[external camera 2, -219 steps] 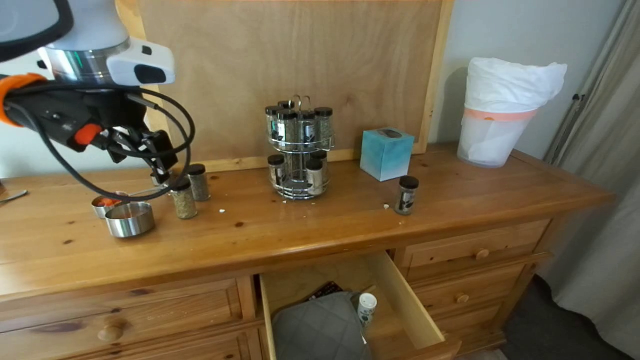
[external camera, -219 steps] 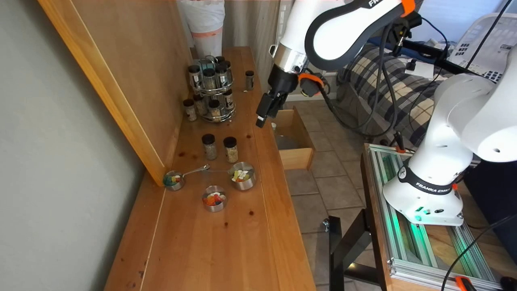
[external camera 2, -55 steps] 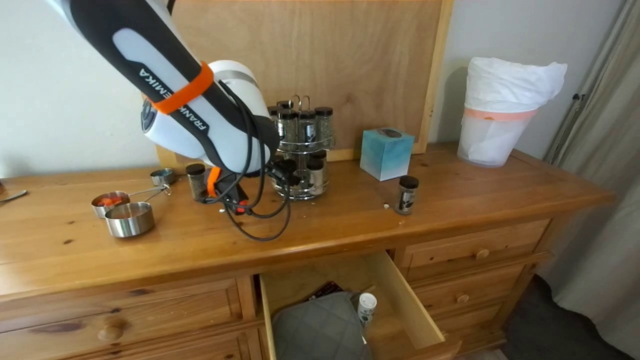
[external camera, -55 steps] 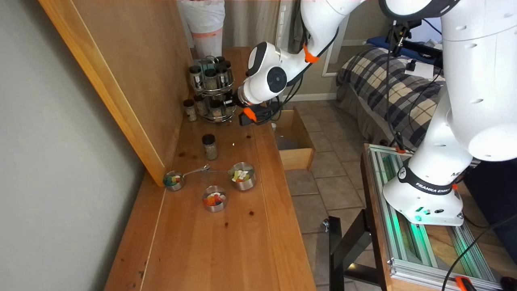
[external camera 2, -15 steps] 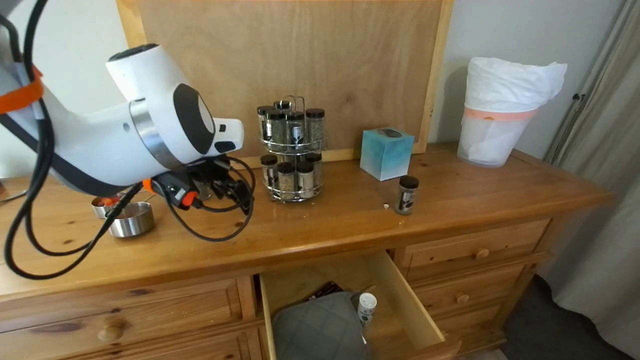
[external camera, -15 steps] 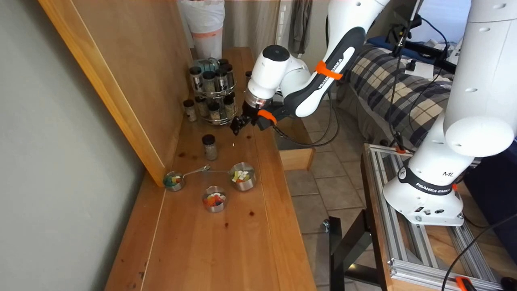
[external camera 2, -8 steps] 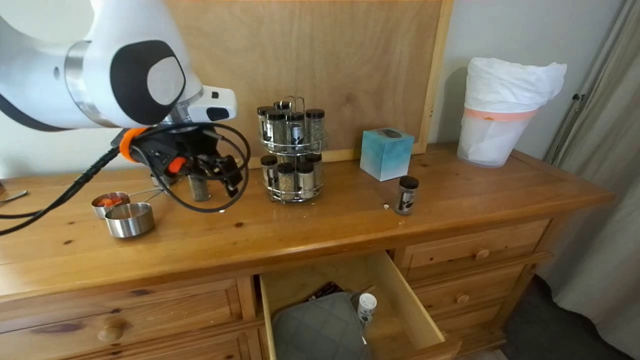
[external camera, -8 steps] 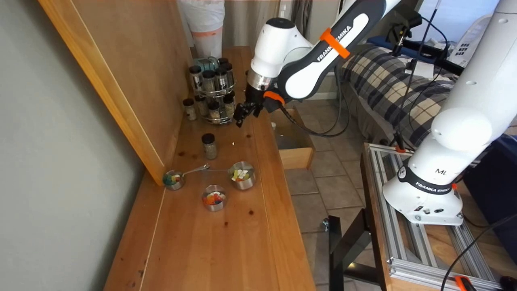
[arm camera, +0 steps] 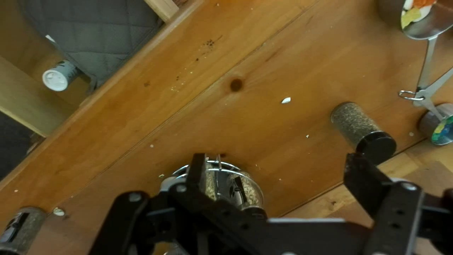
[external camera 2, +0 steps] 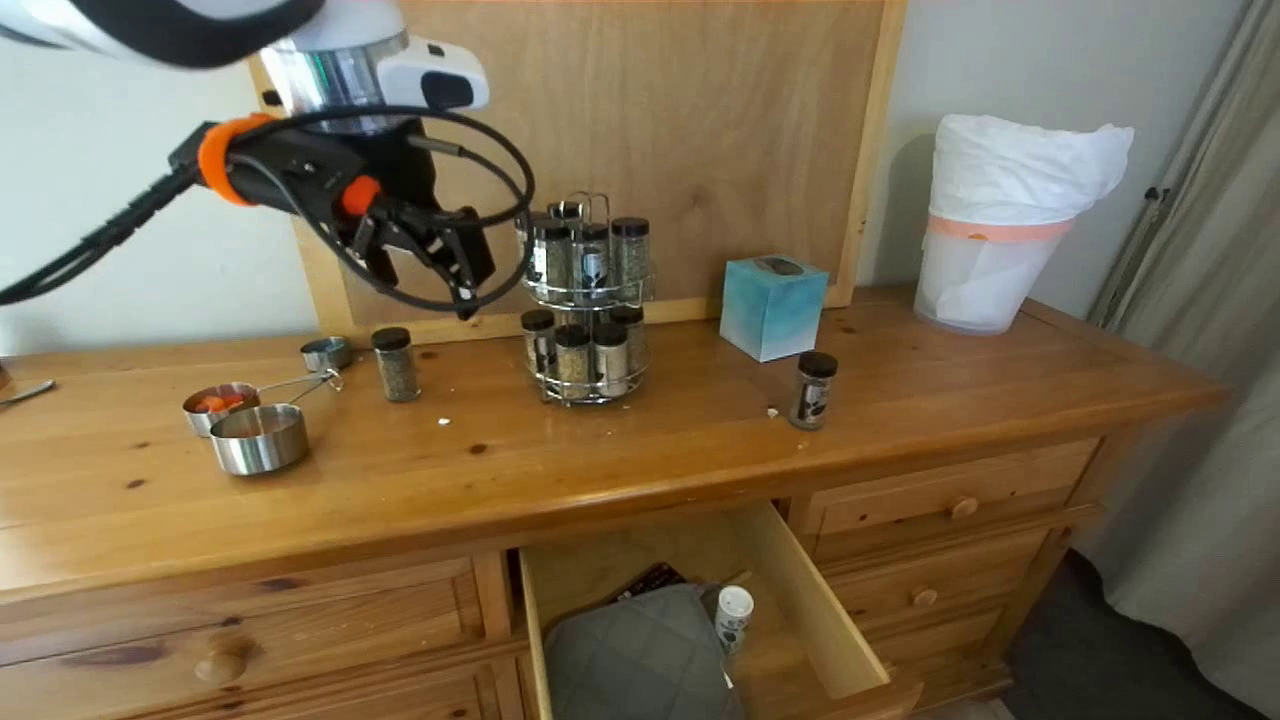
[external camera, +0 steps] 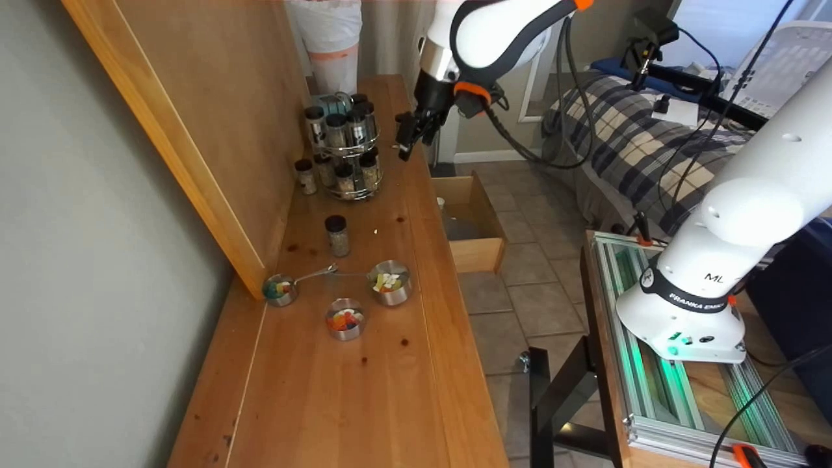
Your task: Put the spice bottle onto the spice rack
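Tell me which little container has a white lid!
The white-lidded container in the open drawer, beside the gray quilted pad. The spice jars I can see on the spice rack and dresser top have black caps instead.

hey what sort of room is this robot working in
Probably a bedroom in a home. There is what looks like a bed with a plaid cover, the spice rack stands on a wooden chest of drawers, and a long curtain hangs near one end of it.

In an exterior view, your bench [external camera 2: 640, 455] carries measuring cups [external camera 2: 260, 452] at left; a tissue box [external camera 2: 772, 315], capped jar [external camera 2: 811, 393] and bin [external camera 2: 965, 282] at right; the spice rack [external camera 2: 590, 303] between.
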`<state>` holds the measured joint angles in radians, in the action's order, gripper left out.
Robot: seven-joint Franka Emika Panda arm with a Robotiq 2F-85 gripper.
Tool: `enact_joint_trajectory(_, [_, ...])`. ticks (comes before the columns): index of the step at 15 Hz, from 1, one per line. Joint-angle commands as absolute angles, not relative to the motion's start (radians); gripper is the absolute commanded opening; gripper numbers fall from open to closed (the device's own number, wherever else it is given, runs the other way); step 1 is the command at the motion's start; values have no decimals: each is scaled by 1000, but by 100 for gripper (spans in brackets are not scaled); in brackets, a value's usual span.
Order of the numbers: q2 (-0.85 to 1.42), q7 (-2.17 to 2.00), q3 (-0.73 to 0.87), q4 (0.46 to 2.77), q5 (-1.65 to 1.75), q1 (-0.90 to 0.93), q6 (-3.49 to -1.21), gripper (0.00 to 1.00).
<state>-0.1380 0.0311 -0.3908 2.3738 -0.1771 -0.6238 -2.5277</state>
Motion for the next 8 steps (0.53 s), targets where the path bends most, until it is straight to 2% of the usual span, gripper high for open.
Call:
enact_joint_trajectory(1, [-302,173,-112,2443,-207,-378,-2437,100])
enact_joint_trajectory(2, [-325,232,-44,2447,-230,-317,-2420,100])
enact_joint_trajectory(3, [-245,107,-41,2399,-138,-306,-2451,100])
enact_joint_trajectory(5, [-295,162,20,2418,-154,-255,-2428,100])
enact_joint_trajectory(8, [-309,173,28,2434,-155,-244,-2426,100])
